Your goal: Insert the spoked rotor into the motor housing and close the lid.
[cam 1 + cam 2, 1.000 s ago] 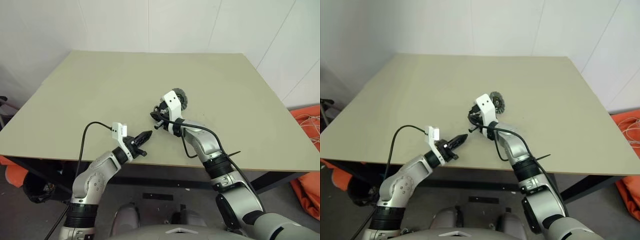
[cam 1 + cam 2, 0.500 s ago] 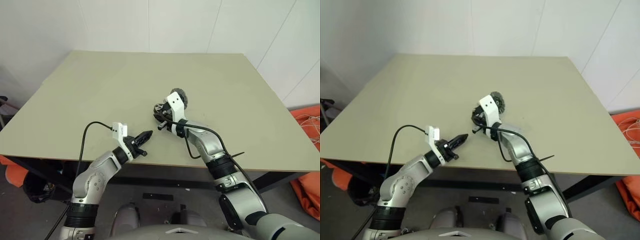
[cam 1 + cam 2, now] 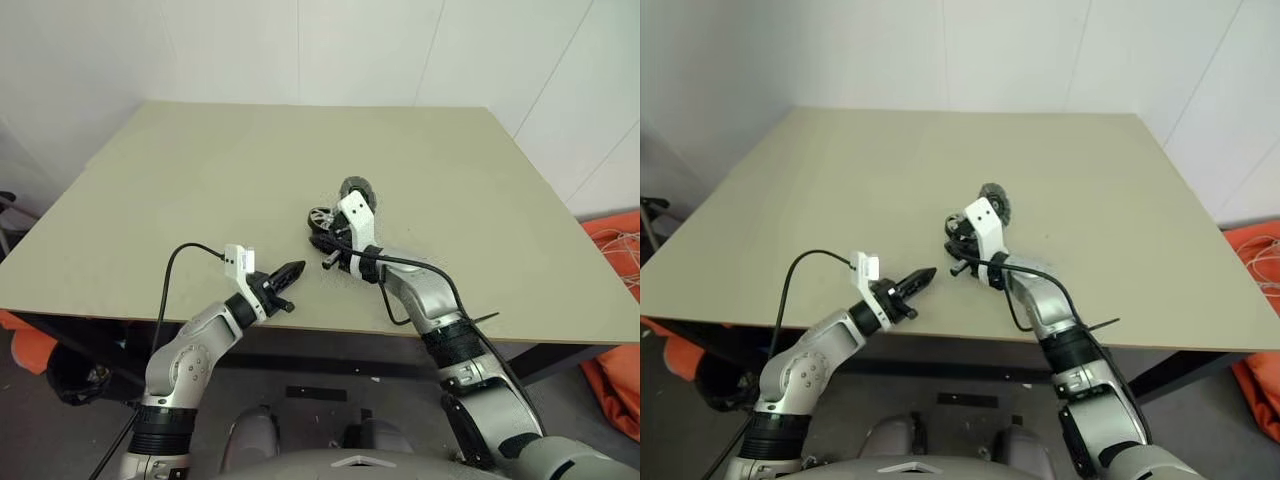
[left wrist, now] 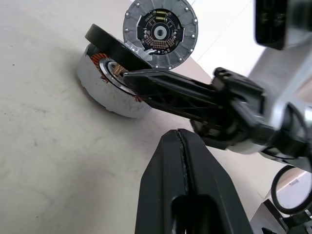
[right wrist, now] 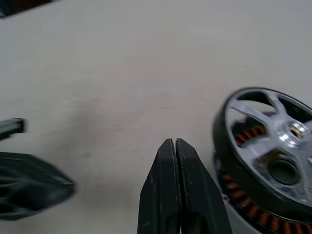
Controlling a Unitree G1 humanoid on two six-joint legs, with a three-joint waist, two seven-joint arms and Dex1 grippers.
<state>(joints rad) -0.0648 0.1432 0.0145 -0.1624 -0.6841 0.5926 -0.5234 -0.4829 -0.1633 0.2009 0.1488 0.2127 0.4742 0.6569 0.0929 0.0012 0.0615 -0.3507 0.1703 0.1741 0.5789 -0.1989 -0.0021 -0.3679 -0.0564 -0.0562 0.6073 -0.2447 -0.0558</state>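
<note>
The motor housing [image 4: 105, 92] stands mid-table, its copper windings [image 5: 239, 200] showing. On top of it lies the spoked rotor [image 5: 273, 141], tilted, with a dark rim [image 4: 114, 46]. Just behind stands the lid [image 4: 160, 31], a grey disc on edge with dark patches, also visible from the head [image 3: 358, 187]. My right gripper [image 4: 127, 74] is shut and holds nothing; its tip rests at the housing's top edge, beside the rotor. Near the table's front edge my left gripper [image 3: 292, 271] is shut and empty, pointing toward the housing [image 3: 320, 216] from a short way off.
The beige table [image 3: 200, 170] stretches wide to the left and behind the parts. White walls close the back. Orange material [image 3: 612, 240] lies on the floor past the table's right edge.
My right hand has drawn back toward me and a little right, uncovering the housing and more of the lid. The left arm and the parts have not moved.
</note>
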